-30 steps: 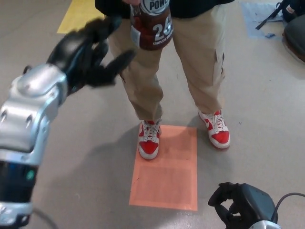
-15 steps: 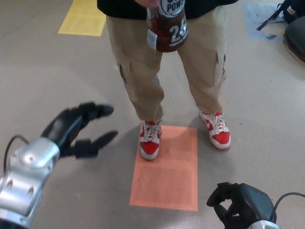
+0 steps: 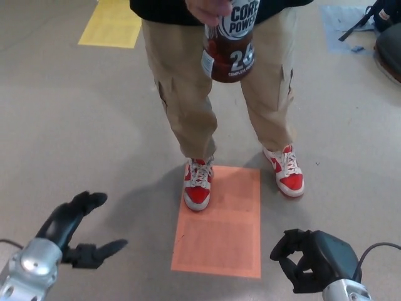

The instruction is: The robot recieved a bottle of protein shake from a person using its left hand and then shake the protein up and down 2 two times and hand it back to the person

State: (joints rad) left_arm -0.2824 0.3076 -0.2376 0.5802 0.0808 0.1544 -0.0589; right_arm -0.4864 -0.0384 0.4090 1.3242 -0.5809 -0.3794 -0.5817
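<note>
The protein shake bottle [image 3: 230, 42] hangs from the person's hand [image 3: 203, 9] at the top of the view, well apart from both robot hands. The left hand [image 3: 76, 231] sits low with fingers spread, empty. The right hand [image 3: 305, 260] has its fingers curled closed on nothing.

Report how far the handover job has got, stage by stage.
Done, by the look of it: the protein shake bottle is in the person's hand, not the robot's. In hand: nothing; the left hand hangs low and open, the right hand sits curled by the orange floor mat. Left: nothing that shows, though whether the shaking happened cannot be told.
</note>
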